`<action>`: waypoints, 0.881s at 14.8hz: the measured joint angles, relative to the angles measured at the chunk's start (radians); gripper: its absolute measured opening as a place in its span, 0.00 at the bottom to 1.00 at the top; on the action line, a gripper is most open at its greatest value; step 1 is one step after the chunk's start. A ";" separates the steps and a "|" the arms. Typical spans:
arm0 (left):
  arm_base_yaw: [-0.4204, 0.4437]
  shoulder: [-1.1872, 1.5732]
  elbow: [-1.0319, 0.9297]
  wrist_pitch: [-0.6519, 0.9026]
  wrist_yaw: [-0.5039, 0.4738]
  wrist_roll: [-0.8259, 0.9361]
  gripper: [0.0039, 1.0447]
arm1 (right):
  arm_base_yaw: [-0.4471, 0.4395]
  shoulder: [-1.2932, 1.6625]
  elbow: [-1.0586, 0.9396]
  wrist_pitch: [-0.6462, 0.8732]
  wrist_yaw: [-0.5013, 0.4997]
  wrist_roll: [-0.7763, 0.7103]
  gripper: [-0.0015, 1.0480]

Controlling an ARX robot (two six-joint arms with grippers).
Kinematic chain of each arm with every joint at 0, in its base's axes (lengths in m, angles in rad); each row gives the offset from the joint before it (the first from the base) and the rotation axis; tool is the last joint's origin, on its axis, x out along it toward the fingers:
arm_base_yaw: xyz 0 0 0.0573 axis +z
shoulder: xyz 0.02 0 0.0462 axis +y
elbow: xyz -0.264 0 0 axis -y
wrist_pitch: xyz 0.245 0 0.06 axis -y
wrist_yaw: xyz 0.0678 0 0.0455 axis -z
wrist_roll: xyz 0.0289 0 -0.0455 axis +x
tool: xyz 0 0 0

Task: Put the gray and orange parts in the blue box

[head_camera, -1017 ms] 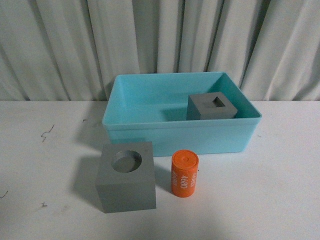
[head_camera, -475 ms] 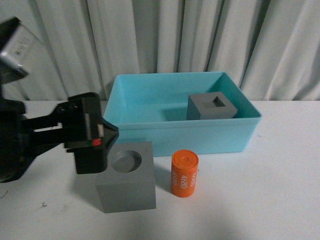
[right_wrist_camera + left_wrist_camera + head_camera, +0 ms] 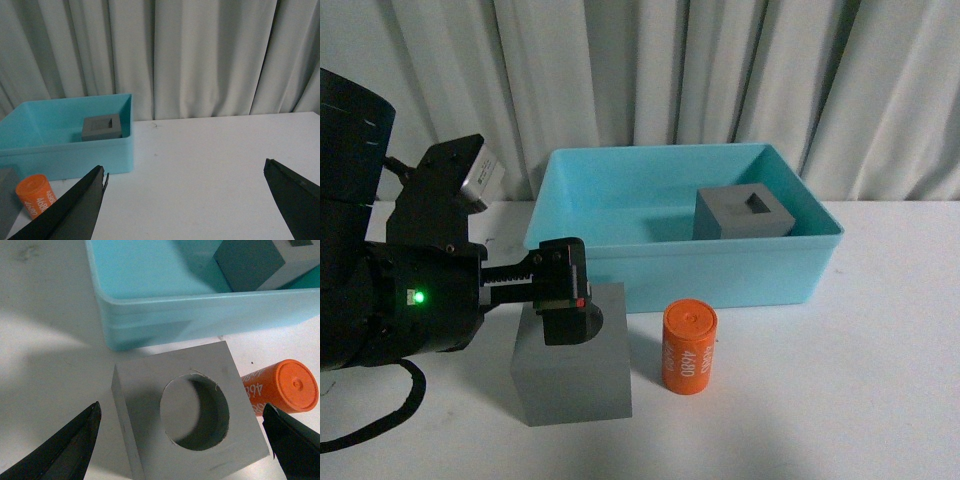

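The left pincer (image 3: pixel 180 407) is open wide and holds nothing. Right under it sits the gray cube with the round hole (image 3: pixel 575 372). The cube is between the 2 fingers (image 3: pixel 70 450), and neither finger touches it. From the front, the pincer hangs over the cube's top and hides most of the round hole. I cannot tell if the fingertips are lower than the cube's top.

The orange cylinder (image 3: pixel 689 350) stands up on the white table (image 3: pixel 850 390), just to the right of this pincer. It is close beside the cube, with a small gap. It has white letters on its side.

The blue box (image 3: pixel 720 278) is just past the left pincer, ahead of it and a bit to the right. Inside the box, well to the right of the pincer, sits the gray cube with the square hole (image 3: pixel 742 215). Its hole faces up.

A small green light (image 3: pixel 416 296) glows on the black left arm (image 3: pixel 360 200).

The right pincer (image 3: pixel 184 167) is open wide too, and it holds nothing. The white table shows between its 2 fingers. The blue box and the orange cylinder are ahead of it and off to its left. A gray curtain (image 3: pixel 670 70) hangs behind the table.
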 joint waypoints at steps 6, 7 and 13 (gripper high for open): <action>0.006 0.090 0.026 0.031 0.003 0.019 0.94 | 0.000 0.000 0.000 0.000 0.000 0.000 0.94; 0.004 0.111 0.033 0.037 0.003 0.021 0.94 | 0.000 0.000 0.000 0.000 0.000 0.000 0.94; -0.002 0.176 0.049 0.064 -0.004 0.021 0.86 | 0.000 0.000 0.000 0.000 0.000 0.000 0.94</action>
